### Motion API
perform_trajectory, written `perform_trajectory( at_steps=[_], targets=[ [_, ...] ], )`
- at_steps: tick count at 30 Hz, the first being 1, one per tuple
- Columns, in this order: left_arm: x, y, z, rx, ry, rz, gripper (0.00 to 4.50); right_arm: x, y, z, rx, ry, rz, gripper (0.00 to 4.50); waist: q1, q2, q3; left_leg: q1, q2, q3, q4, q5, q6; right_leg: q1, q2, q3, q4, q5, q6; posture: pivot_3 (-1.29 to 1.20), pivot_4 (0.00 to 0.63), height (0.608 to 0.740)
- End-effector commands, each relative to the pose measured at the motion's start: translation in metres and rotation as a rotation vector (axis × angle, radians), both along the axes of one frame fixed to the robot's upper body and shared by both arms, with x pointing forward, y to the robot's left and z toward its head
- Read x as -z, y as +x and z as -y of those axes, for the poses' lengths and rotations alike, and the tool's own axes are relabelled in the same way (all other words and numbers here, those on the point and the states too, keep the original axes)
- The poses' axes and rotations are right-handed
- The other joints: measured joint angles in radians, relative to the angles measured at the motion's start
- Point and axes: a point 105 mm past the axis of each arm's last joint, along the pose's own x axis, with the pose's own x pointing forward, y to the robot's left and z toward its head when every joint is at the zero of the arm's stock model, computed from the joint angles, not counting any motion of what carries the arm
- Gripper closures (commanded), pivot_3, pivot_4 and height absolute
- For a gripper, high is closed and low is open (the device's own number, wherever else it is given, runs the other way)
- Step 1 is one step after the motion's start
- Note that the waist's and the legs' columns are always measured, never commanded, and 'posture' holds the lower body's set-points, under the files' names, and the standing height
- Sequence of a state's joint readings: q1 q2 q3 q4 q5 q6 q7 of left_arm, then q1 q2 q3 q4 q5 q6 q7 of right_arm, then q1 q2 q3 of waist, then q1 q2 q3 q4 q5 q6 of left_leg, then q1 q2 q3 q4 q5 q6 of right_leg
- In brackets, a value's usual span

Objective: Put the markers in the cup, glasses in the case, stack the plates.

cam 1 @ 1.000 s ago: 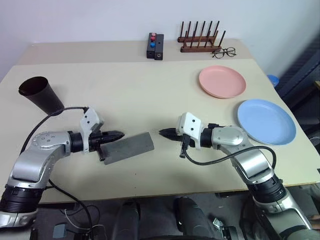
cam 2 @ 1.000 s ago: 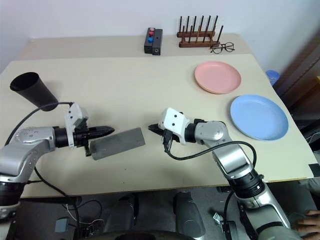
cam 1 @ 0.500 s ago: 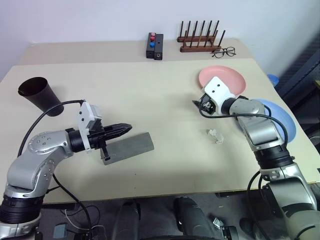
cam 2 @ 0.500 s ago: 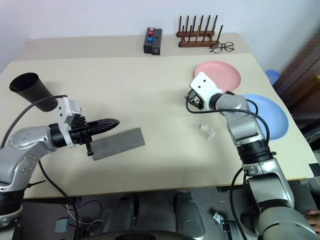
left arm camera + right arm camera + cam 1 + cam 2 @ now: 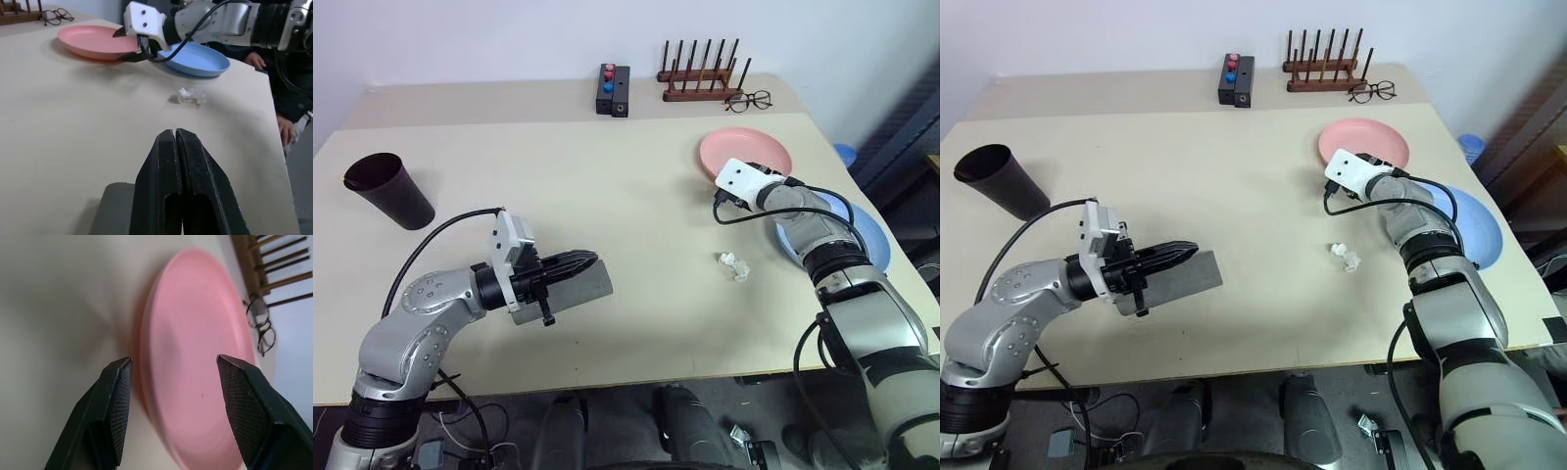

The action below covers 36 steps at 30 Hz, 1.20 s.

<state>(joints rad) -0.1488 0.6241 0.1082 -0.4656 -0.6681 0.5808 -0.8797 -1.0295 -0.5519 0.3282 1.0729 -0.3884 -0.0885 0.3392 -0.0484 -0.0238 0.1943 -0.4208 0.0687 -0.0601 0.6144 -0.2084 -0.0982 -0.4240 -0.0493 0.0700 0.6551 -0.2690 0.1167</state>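
The salmon pink plate (image 5: 747, 155) lies at the back right of the table, and the light blue plate (image 5: 867, 240) sits nearer, partly under my right arm. My right gripper (image 5: 174, 362) is open, one finger on each side of the pink plate's near rim. The grey case (image 5: 582, 284) lies shut at the front left. My left gripper (image 5: 590, 259) is shut and empty, hovering just over its lid. The black cup (image 5: 386, 191) stands upright at the far left. The markers are hidden.
A small crumpled clear scrap (image 5: 734, 264) lies mid-table near my right arm. At the back stand a wooden rack (image 5: 705, 73), wire-framed eyeglasses (image 5: 751, 100) and a black button box (image 5: 615, 90). A person's hand (image 5: 253, 59) is past the blue plate.
My right gripper swung from beside the case across to the pink plate and opened. The scrap now lies on the table. My left gripper drifted right over the case.
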Motion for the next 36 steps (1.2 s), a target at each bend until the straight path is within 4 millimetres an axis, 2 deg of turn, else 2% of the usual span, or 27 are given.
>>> perform_trajectory(
  at_steps=[1, 5, 6, 8, 12, 18, 20, 24, 27, 29, 30, 31, 36],
  targets=[
    [-0.009, -0.008, 0.003, 0.018, -0.018, 0.039, 4.5, -0.008, 0.004, -0.002, 0.001, 0.033, 0.012, 1.75, -0.001, 0.0, 0.0, 0.0, 0.0, 0.0, 0.0, 0.0, 0.0, 0.0, 0.0, 0.0, 0.0, 0.0, 0.0, 0.0, 0.15, 0.74],
    [-0.008, -0.008, 0.0, 0.008, -0.015, 0.038, 4.5, -0.003, 0.004, 0.004, 0.026, 0.024, 0.005, 1.75, -0.005, 0.0, 0.0, 0.001, 0.0, 0.0, 0.0, 0.0, 0.0, 0.001, 0.0, 0.0, 0.0, 0.0, 0.0, 0.0, 0.15, 0.74],
    [-0.007, -0.008, -0.002, 0.006, -0.011, 0.036, 4.5, -0.001, 0.003, 0.005, 0.03, 0.012, 0.007, 1.98, -0.005, 0.0, 0.0, 0.001, 0.0, 0.0, 0.0, 0.0, 0.0, 0.001, 0.0, 0.0, 0.0, 0.0, 0.0, 0.0, 0.15, 0.74],
    [-0.006, -0.008, -0.003, 0.004, -0.007, 0.035, 4.5, 0.001, 0.003, 0.007, 0.034, 0.006, 0.011, 2.61, -0.006, 0.001, 0.0, 0.001, 0.0, 0.0, 0.0, 0.0, 0.0, 0.002, 0.0, 0.0, 0.0, 0.0, 0.0, 0.0, 0.15, 0.74],
    [-0.007, -0.009, -0.006, -0.009, -0.009, 0.046, 4.5, 0.003, 0.001, 0.01, 0.046, 0.015, 0.027, 4.43, -0.011, 0.002, 0.001, 0.001, 0.0, 0.0, 0.0, 0.0, 0.0, 0.001, 0.0, 0.0, 0.0, 0.0, 0.0, 0.0, 0.15, 0.74],
    [-0.005, -0.008, -0.015, -0.045, -0.008, 0.064, 4.5, -0.003, -0.002, 0.007, 0.002, -0.026, 0.106, 4.43, -0.021, 0.002, 0.001, 0.001, 0.0, 0.0, 0.0, 0.0, 0.0, 0.002, 0.0, 0.0, 0.0, 0.0, 0.0, 0.0, 0.15, 0.74],
    [-0.004, -0.007, -0.016, -0.054, 0.0, 0.076, 4.5, -0.01, -0.004, 0.002, -0.031, -0.045, 0.148, 4.43, -0.021, 0.002, 0.001, 0.001, 0.0, 0.0, 0.0, 0.0, 0.0, 0.002, 0.0, 0.0, 0.0, 0.0, 0.0, 0.0, 0.15, 0.74],
    [-0.006, -0.002, -0.017, -0.072, -0.008, 0.105, 4.5, -0.03, -0.023, -0.007, -0.141, -0.096, 0.165, 4.43, -0.018, 0.004, 0.001, 0.001, 0.0, 0.0, 0.0, 0.0, 0.0, 0.001, 0.0, 0.0, 0.0, 0.0, 0.0, 0.0, 0.15, 0.74],
    [-0.005, 0.002, -0.016, -0.072, -0.008, 0.118, 4.5, -0.048, -0.046, 0.001, -0.164, -0.062, 0.129, 4.43, -0.013, 0.004, 0.001, 0.001, 0.0, 0.0, 0.0, 0.0, 0.0, 0.002, 0.0, 0.0, 0.0, 0.0, 0.0, 0.0, 0.15, 0.74],
    [-0.004, 0.005, -0.014, -0.062, -0.011, 0.12, 4.5, -0.056, -0.071, 0.006, -0.198, -0.009, 0.069, 4.43, 0.001, 0.004, 0.001, 0.001, 0.0, 0.0, 0.0, 0.0, 0.0, 0.002, 0.0, 0.0, 0.0, 0.0, 0.0, 0.0, 0.15, 0.74],
    [-0.002, 0.007, -0.013, -0.053, -0.012, 0.117, 4.5, -0.058, -0.088, 0.015, -0.201, -0.008, 0.024, 4.43, 0.009, 0.005, 0.001, 0.001, 0.0, 0.0, 0.0, 0.0, 0.0, 0.002, 0.0, 0.0, 0.0, 0.0, 0.0, 0.0, 0.15, 0.74],
    [-0.001, 0.009, -0.012, -0.042, -0.013, 0.114, 4.5, -0.058, -0.102, 0.024, -0.197, -0.035, -0.017, 4.43, 0.019, 0.005, 0.001, 0.001, 0.0, 0.0, 0.0, 0.0, 0.0, 0.002, 0.0, 0.0, 0.0, 0.0, 0.0, 0.0, 0.15, 0.74],
    [0.005, 0.016, -0.006, 0.0, -0.019, 0.109, 4.5, -0.049, -0.149, 0.065, -0.096, -0.081, -0.175, 4.43, 0.03, 0.006, 0.001, 0.002, 0.0, 0.001, 0.003, 0.0, 0.0, 0.004, 0.0, 0.002, -0.001, -0.002, -0.004, 0.0, 0.15, 0.74]
  ],
)
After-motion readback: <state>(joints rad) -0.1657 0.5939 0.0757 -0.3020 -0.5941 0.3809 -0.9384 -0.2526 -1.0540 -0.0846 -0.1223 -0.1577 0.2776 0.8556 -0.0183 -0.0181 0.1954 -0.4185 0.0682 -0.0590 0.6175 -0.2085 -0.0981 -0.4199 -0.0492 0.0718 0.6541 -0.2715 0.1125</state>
